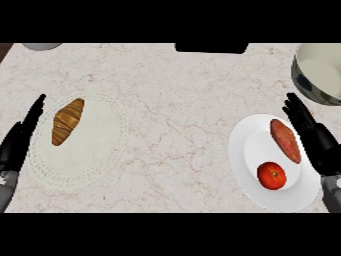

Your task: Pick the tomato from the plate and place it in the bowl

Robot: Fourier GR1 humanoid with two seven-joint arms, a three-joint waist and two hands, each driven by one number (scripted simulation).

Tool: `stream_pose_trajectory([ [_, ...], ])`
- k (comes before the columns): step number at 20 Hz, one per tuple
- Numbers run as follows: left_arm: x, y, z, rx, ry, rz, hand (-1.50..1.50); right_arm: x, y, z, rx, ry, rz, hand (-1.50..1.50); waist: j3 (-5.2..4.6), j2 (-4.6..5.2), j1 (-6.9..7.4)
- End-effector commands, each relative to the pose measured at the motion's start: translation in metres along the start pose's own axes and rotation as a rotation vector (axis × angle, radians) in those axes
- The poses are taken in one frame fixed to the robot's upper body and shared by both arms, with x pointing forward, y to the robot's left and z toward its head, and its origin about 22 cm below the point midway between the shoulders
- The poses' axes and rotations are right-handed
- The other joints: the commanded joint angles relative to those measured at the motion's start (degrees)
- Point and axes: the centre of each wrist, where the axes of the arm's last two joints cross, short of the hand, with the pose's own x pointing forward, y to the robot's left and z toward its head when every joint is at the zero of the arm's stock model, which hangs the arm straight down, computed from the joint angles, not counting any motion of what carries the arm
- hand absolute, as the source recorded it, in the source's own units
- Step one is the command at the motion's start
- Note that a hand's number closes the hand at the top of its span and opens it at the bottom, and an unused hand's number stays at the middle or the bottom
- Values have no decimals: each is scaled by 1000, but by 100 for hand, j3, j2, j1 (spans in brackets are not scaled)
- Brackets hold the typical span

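Still, tomato (272, 175) sits on plate (241, 150), bowl (328, 75) holds nothing, both hands' fingers straight.

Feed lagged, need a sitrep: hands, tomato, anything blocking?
Both hands open; right hand beside the plate, left hand at left edge. Tomato on plate, ungrasped. Sweet potato lies beside it, toward the bowl.

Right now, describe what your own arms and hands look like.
Two grey forearms enter from the lower edge. Each ends in a black hand with slender fingers and a thumb: the left hand and the right hand. No cables, markings or sleeves show.
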Motion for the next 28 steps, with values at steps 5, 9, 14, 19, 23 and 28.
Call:
stream_pose_trajectory([
  [5,61,-14,-18,64,-221,167,0,15,6,-17,536,-210,-316,150,290,15,228],
  [9,74,-24,-17,27,-212,255,0,-13,-83,-20,163,-248,-237,-150,269,89,206],
  [14,87,-23,-16,44,-225,253,0,-1,-114,-7,524,-452,-289,-150,272,21,96],
  [19,83,-34,-7,38,-211,247,0,33,-149,-13,621,-419,-26,-150,265,30,165],
  [23,98,-32,-13,38,-212,261,0,57,-141,-25,731,-404,178,-150,250,15,115],
  [28,89,-34,-12,32,-204,248,0,70,-120,-35,846,-383,453,-150,234,11,80],
])
